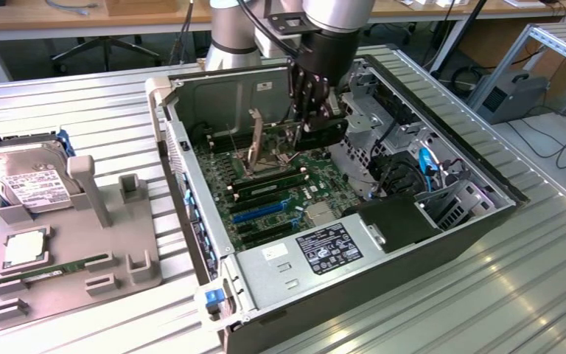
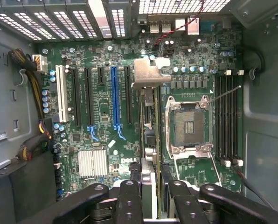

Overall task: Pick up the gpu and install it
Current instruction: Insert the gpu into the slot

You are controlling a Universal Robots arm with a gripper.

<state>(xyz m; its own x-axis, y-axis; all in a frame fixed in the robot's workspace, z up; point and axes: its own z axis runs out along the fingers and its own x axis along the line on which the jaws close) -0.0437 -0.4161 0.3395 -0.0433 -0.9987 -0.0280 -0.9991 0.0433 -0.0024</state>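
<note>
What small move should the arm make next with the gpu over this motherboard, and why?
Probably a small sideways shift toward the expansion slots. The end effector holds the gpu edge-on, but the card appears to hang between the nearest black slot and the CPU socket, not over the blue slot or any other. Lowering from here would likely miss.
</note>
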